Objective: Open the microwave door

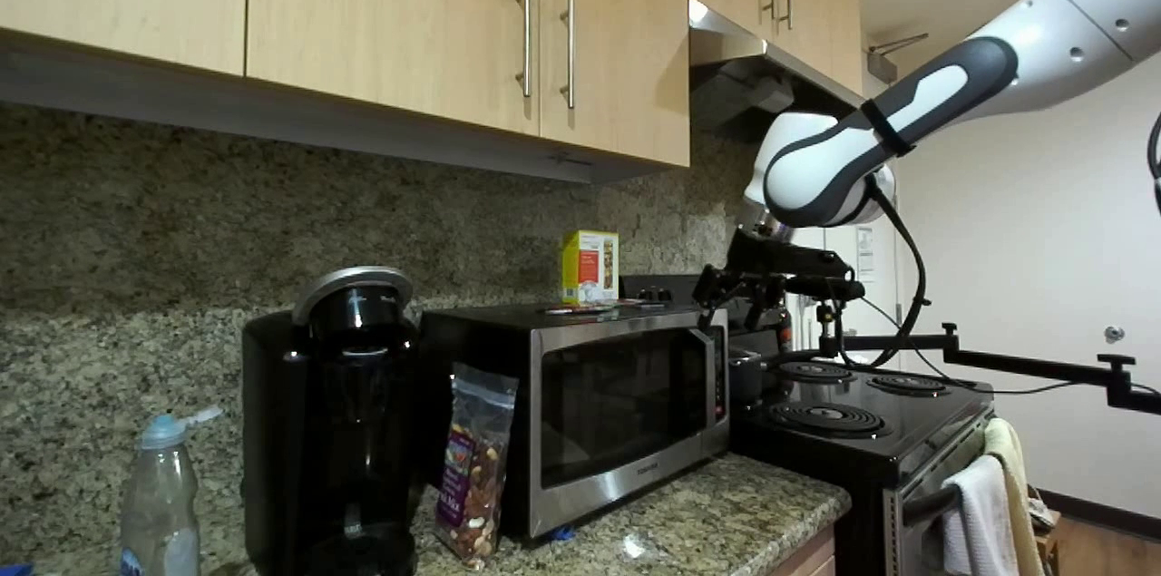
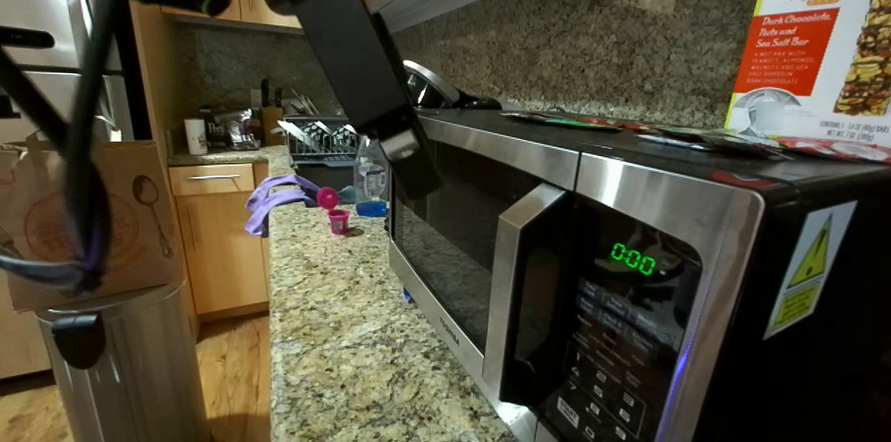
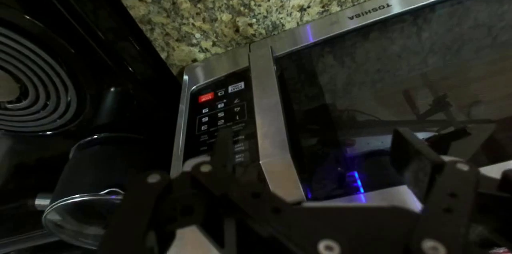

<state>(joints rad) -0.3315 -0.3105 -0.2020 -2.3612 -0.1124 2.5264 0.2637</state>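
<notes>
Wrist view: best to bring black two-finger gripper (image 3: 318, 142), with fingers (image 3: 416, 156) apart, onto long silver handle (image 3: 269, 110), seen upright below, between them, on dark-glass microwave door (image 3: 380, 74).

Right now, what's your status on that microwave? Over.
Fingers open, nothing gripped. Microwave door shut. Nut-mix bag beside microwave, end away from handle; might hinder swing.

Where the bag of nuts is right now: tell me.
In an exterior view, the bag of nuts stands on the counter, left of centre, between the black coffee maker and the microwave.
</notes>
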